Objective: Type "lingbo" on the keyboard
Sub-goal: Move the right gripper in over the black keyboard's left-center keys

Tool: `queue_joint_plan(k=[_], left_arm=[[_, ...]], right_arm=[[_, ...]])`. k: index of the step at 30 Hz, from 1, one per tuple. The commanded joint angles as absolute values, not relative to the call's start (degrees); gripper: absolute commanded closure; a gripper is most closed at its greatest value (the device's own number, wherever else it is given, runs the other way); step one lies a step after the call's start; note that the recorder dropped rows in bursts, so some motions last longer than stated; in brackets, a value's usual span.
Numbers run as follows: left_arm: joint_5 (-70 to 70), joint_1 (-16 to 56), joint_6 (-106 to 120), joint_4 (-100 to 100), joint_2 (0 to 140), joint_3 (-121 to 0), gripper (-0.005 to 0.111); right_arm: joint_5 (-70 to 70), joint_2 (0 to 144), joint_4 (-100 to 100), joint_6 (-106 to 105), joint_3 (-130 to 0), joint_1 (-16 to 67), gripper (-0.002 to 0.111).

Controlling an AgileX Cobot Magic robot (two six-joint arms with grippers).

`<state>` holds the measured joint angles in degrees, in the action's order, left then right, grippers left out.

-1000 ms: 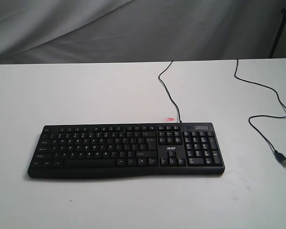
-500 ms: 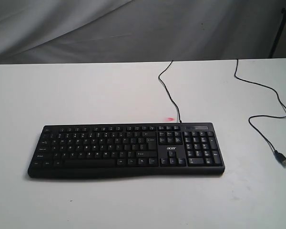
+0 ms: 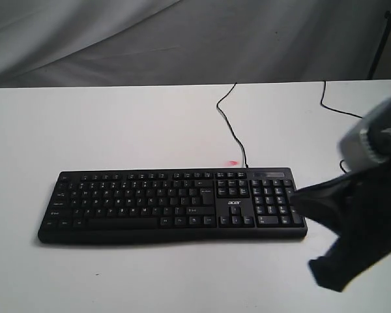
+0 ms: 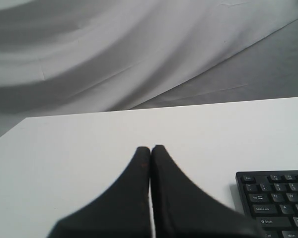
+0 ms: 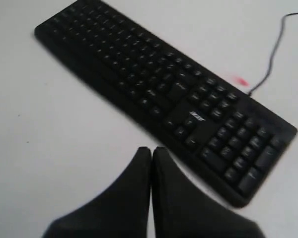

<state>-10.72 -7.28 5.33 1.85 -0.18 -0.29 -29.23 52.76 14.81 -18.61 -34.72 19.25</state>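
Note:
The black keyboard (image 3: 173, 205) with white legends lies flat in the middle of the white table (image 3: 117, 130), its thin cable (image 3: 227, 117) running back from its far edge. My right gripper (image 3: 296, 194) comes in from the right as a dark, blurred shape, its tip by the number pad's right end. In the right wrist view that gripper (image 5: 151, 149) is shut and empty, above bare table just in front of the keyboard (image 5: 164, 89). My left gripper (image 4: 151, 148) is shut and empty, left of the keyboard's (image 4: 278, 198) corner, and is outside the exterior view.
A small red mark (image 3: 232, 162) sits on the table just behind the keyboard, also visible as the red mark (image 5: 241, 82) in the right wrist view. The cable loops back at the right (image 3: 332, 107); the right arm (image 3: 371, 215) hides its far end. Grey cloth (image 3: 182, 39) hangs behind the table.
The right arm has swung into the exterior view from the right, reaching the number pad end and covering the cable's plug. The keyboard has not moved.

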Motion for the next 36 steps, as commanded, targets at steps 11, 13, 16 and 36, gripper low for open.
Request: queue_joint_plan(k=[11,13,16,36], left_arm=[[-10.48,-7.07,5.18,1.82,0.0,0.0,0.106],[-10.48,-7.07,5.18,1.82,0.0,0.0,0.106],[-10.48,-7.07,5.18,1.82,0.0,0.0,0.106],[-10.48,-7.07,5.18,1.82,0.0,0.0,0.106]], right_arm=[[-20.29,87.98,14.48,-25.7,-56.64,28.02,0.108],[-17.25,91.01,14.48,-26.28,-57.25,28.02,0.108],[-13.07,94.54,14.48,-28.22,-57.25,28.02,0.108],[4.43,111.35,14.14,-32.57,-60.93,31.43,0.108]])
